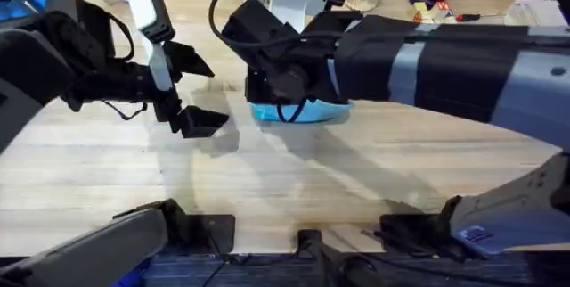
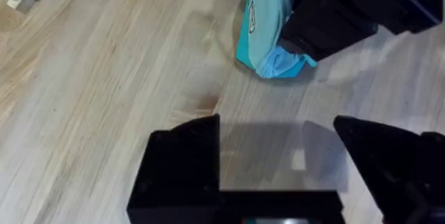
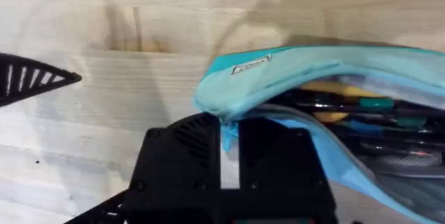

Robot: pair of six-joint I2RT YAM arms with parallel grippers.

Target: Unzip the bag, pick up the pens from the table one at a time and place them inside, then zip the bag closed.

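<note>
- Beneath us, plank-grained table stretched pale around the bag.
- Right gripper pinched its zipper pull; left gripper gaped empty nearby.

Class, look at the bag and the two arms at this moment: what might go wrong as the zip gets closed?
1. The right tool grips the zip pull at the end of the bag; nothing pins the soft bag, so it may slide or lift.
2. The pens lie close under the open zip and could jam it.
3. The left tool hangs open beside the bag, empty.
</note>
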